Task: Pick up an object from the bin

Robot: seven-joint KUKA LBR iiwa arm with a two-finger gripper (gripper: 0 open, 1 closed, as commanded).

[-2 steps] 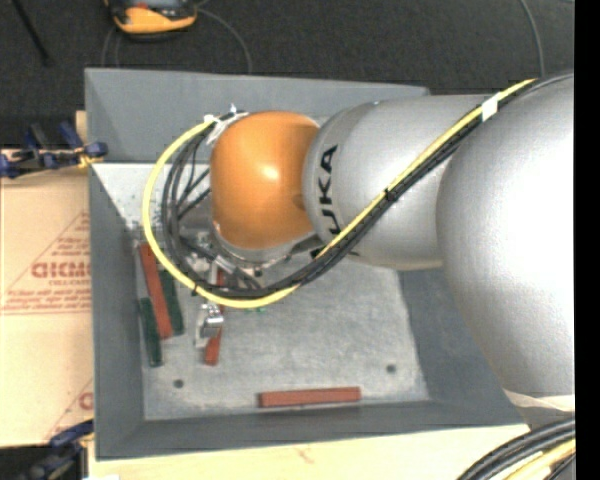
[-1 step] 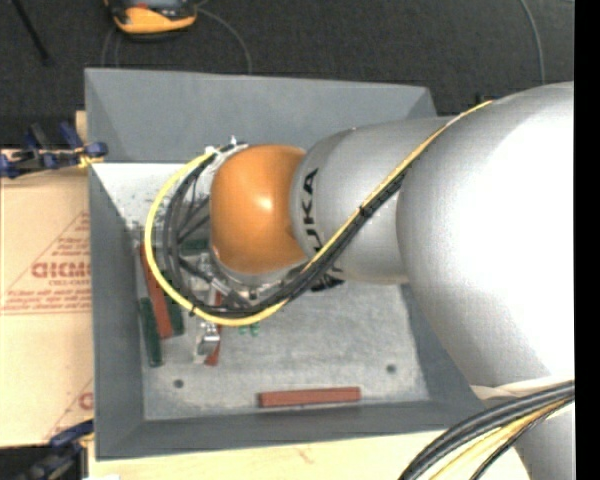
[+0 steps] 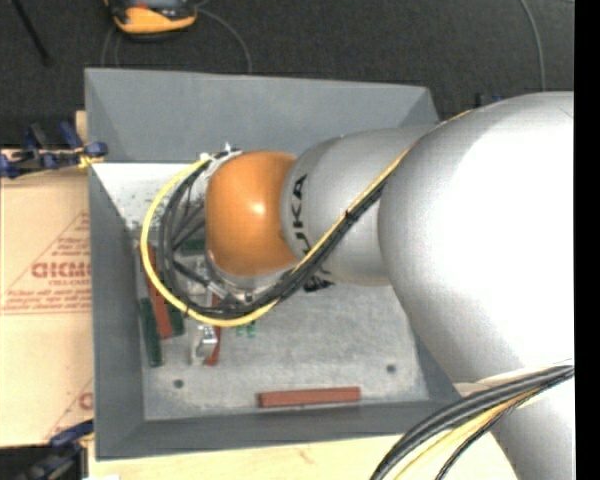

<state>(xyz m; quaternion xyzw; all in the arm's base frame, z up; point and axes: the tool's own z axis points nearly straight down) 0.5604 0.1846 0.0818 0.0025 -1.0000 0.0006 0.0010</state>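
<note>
Though the metal fingers' [image 3: 208, 344] state is unclear, slim green and red sticks [image 3: 153, 334] lie beside.

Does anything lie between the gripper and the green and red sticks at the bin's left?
Nothing visible does. The gripper hangs just right of the green stick and red stick, bare floor between; the brown bar lies apart.
</note>
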